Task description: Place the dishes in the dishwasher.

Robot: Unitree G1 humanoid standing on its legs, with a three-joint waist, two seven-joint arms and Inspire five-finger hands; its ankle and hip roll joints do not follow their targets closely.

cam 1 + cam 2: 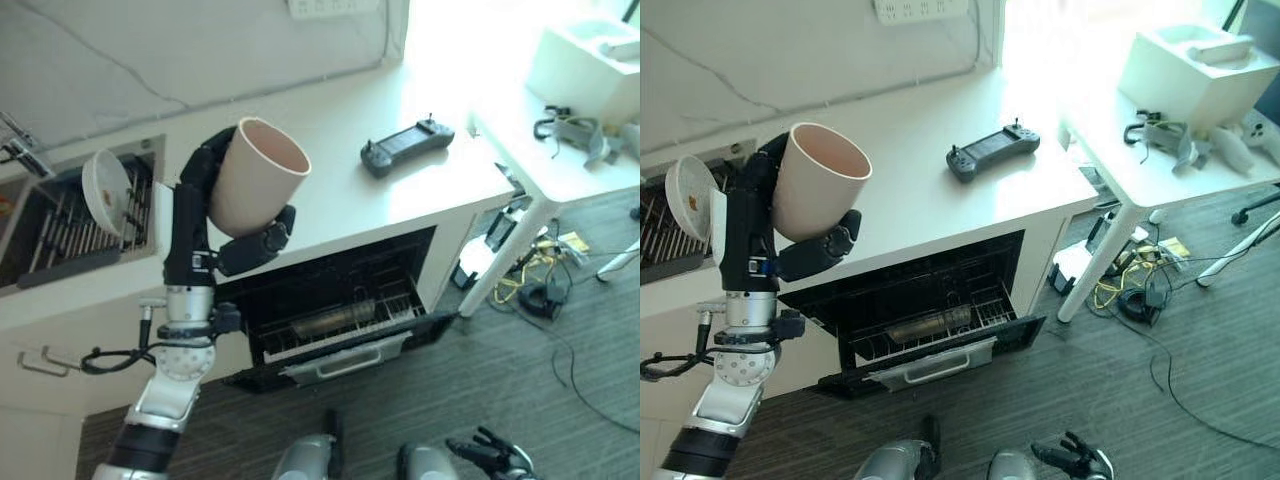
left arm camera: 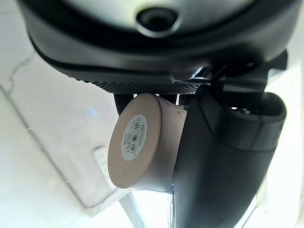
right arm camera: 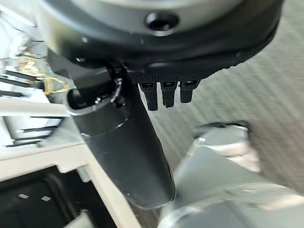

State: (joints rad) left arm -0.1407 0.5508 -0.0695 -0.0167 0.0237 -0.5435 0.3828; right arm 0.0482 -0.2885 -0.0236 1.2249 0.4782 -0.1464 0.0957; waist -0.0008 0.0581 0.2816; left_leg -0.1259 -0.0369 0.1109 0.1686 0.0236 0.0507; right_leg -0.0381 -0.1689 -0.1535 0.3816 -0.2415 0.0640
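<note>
Cup (image 1: 258, 176): beige, tilted, mouth toward 1 o'clock, above open dishwasher (image 1: 335, 325).
L hand (image 1: 236, 225): fingers and thumb wrapped round cup.
R hand (image 1: 490, 455): low at 5 o'clock, fingers loosely spread, holds nothing.

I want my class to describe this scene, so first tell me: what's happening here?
The robot's left hand holds a beige cup tilted in the air above the white counter, fingers and thumb curled round it. Below, the dishwasher stands open with its rack slid partway out. A white bowl sits on edge in the sink rack. The right hand hangs low by the floor.
</note>
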